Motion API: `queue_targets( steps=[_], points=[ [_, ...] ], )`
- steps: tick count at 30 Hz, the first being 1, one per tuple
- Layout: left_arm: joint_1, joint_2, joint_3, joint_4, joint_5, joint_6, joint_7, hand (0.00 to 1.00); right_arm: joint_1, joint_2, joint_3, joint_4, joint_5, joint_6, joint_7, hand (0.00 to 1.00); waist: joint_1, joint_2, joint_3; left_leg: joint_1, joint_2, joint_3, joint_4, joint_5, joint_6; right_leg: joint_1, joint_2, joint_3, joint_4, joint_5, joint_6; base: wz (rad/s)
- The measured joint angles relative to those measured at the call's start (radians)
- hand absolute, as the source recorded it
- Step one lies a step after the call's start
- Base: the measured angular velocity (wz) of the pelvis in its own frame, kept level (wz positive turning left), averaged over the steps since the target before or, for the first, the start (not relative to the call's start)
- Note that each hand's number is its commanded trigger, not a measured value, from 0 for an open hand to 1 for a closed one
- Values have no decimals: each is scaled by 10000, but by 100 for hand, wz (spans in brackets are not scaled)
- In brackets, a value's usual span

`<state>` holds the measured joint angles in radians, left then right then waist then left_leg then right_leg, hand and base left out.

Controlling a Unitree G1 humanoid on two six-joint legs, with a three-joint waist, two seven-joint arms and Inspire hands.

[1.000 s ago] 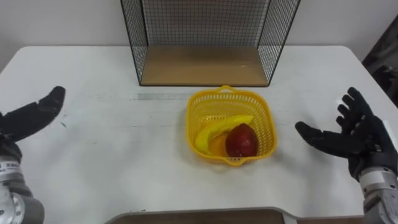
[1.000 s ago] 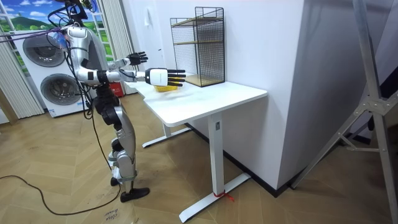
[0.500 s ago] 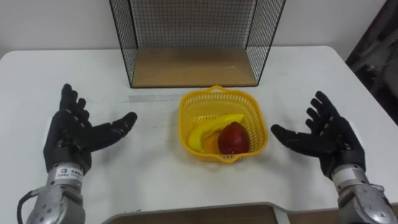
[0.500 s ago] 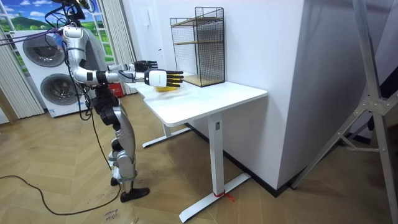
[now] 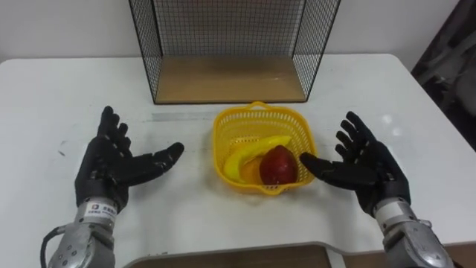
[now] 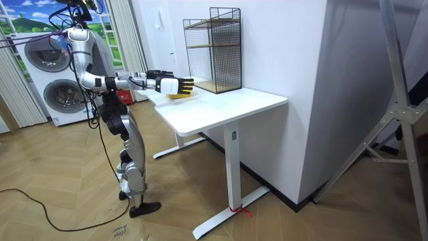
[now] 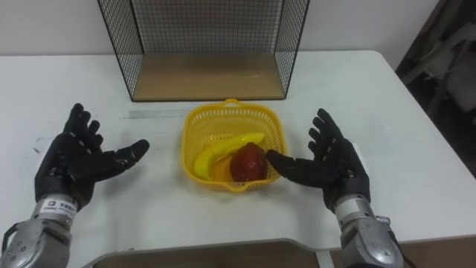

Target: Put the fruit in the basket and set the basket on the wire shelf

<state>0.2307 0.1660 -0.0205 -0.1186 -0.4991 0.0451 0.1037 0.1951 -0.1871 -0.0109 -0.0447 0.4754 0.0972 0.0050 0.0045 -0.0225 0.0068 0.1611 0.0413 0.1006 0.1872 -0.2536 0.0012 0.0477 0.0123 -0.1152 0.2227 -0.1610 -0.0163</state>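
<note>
On the white table [image 5: 416,97], my open left hand [image 5: 111,170] and open right hand [image 5: 372,171] are on each side of the yellow plastic basket [image 5: 256,113] of fruit [image 5: 269,160].

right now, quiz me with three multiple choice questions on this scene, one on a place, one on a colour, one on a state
1. Where does the basket stand?
A on the floor
B on the table, in front of the wire shelf
C inside the shelf

2. What colour is the basket?
A yellow
B blue
C white

3. How are the left hand and right hand?
A both open
B both shut on the basket
C both curled into fists

Answers: 1 B, it sits on the white top before the shelf's open front. 2 A, its mesh is yellow. 3 A, fingers are spread on either side of the basket.
</note>
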Motion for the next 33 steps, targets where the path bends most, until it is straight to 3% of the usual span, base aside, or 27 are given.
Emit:
queue_targets(
  steps=[7, 12, 17, 24, 33],
  points=[
    [-2, -6, -235, 438, 26, 15, -201, 0, -3, 101, 121, 20, -3, -1, 142, 0, -2, -2, 4, 48, 7, 12, -3, 0, 0, 59, 8, -5, -2, 2, -3, 0],
    [-5, -88, -437, 815, 106, 16, -489, 0, -3, 296, 319, 62, -3, -2, 592, 0, -24, -88, 76, -9, 7, 13, 4, 0, 0, 30, 8, 33, -23, 5, -5, 0],
    [-90, -136, -577, 954, 103, -1, -556, 0, -92, 406, 380, 93, -1, -1, 817, 0, -10, -60, 82, -31, 2, 12, 7, 0, 0, 18, 3, 13, -31, 4, -2, 0],
    [-351, -200, -613, 1327, 113, 12, -750, 0, -517, 539, 665, 786, -4, 1, 856, 0, -25, 54, 18, -58, 0, 7, 45, 0, 0, 17, -9, -29, -32, 5, -2, 1],
    [-431, -191, -684, 1438, 136, 19, -761, 0, -642, 629, 797, 1101, -4, 2, 853, 0, -126, 112, 11, -94, -8, 4, 90, 0, 0, 31, -43, -100, -31, 5, -1, 1]
  ],
)
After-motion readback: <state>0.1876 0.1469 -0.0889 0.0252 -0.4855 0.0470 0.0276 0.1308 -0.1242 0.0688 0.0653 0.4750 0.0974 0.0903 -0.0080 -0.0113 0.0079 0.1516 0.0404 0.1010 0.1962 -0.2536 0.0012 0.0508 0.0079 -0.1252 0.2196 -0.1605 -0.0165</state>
